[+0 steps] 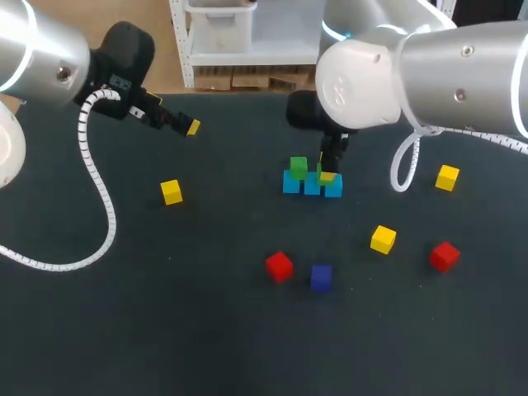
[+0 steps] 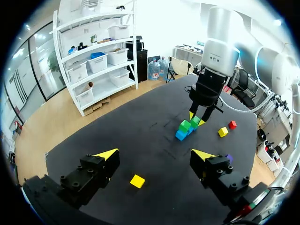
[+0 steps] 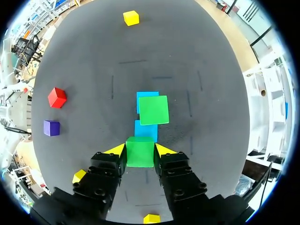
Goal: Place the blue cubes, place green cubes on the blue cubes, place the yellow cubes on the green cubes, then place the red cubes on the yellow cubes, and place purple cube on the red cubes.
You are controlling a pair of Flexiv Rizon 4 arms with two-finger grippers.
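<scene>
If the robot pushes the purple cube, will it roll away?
Probably not. The purple cube has flat faces and sits flat on the table, so it should slide or stay rather than roll. It looks stiff, with sharp, straight edges, so a squeeze likely won't squash it.

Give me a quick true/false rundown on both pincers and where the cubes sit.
1. The right pincer is shut on a green cube. True.
2. The left pincer holds a yellow cube. False: it is open with nothing between its fingers.
3. Three yellow cubes lie singly on the table. True.
4. The purple cube sits on top of a red one. False: it rests on the table, near a red cube.
5. A second green cube already sits on a blue cube. True.
</scene>
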